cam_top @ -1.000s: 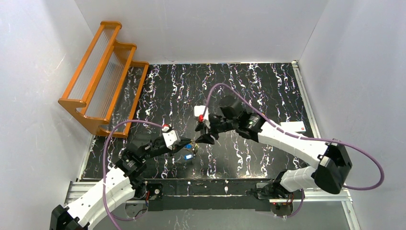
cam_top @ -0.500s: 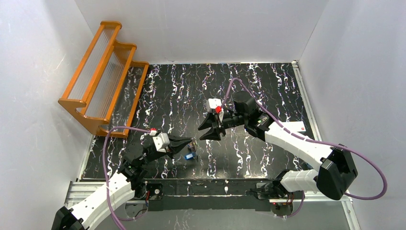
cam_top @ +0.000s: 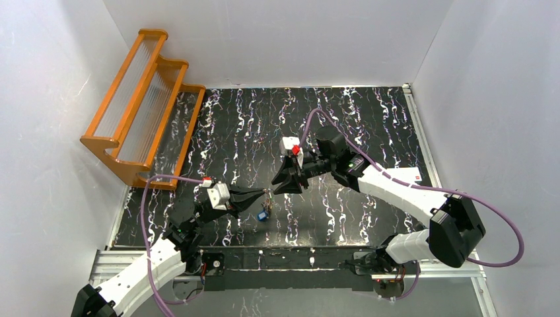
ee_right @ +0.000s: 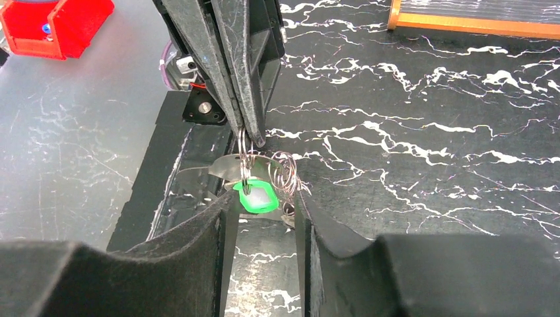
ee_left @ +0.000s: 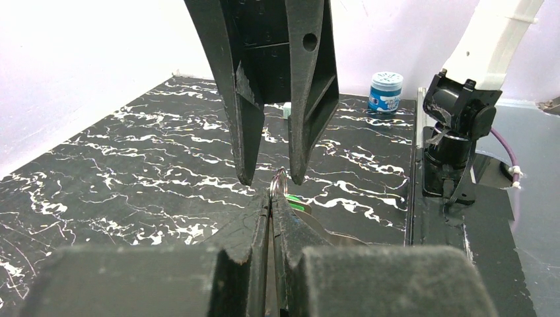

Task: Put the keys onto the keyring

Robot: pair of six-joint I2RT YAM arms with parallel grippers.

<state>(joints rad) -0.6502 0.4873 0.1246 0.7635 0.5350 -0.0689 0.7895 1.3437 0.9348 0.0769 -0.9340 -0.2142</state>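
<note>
My left gripper [cam_top: 263, 196] is shut on the thin metal ring of the keyring [ee_left: 280, 179] and holds it above the table. From that ring hang a silver fob [ee_right: 228, 167] and a green-headed key [ee_right: 257, 197]. A loose coil of wire ring [ee_right: 287, 174] hangs beside them. My right gripper [ee_right: 264, 201] faces the left one tip to tip. It is open, and the green key sits just off its fingertips, between them but not gripped. A blue-headed key [cam_top: 263, 214] shows just below the ring in the top view.
An orange stepped rack [cam_top: 142, 105] stands at the back left. A white card [cam_top: 404, 175] lies at the right edge of the black marbled mat. A blue-lidded jar [ee_left: 385, 91] stands on the table near its edge, and a red bin [ee_right: 56, 26] sits beyond it.
My left arm rose a little and turned with the ring. My right gripper pulled away, then came back to the ring, and its jaws have narrowed.
</note>
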